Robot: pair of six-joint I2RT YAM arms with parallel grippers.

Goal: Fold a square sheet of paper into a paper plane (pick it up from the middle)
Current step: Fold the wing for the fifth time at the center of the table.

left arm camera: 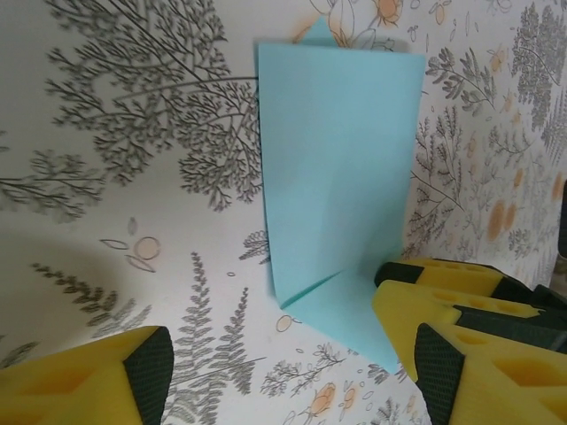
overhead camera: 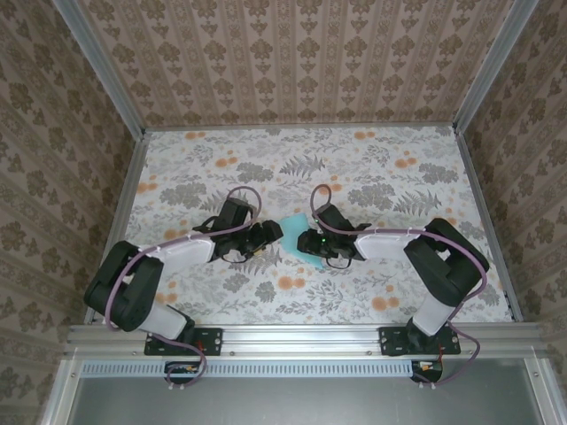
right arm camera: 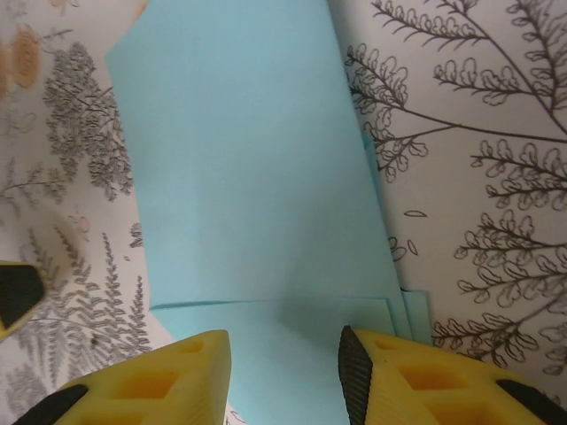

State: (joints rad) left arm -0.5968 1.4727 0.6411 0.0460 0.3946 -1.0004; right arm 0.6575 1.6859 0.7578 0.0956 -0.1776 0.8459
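The light turquoise sheet of paper lies folded on the floral tabletop, mid-table between both grippers. In the left wrist view the sheet of paper is a tall narrow panel with a crease near its lower end. My left gripper stands open just short of that end, nothing between its fingers. A finger of the right gripper sits at the paper's lower right corner. My right gripper is partly open, its fingers apart over the layered paper. From above, the left gripper and right gripper nearly meet.
The floral tabletop stretches wide behind and beside the arms. Aluminium rails run along the left, right and front edges, with patterned walls beyond. A finger of the left gripper shows at the right wrist view's left edge.
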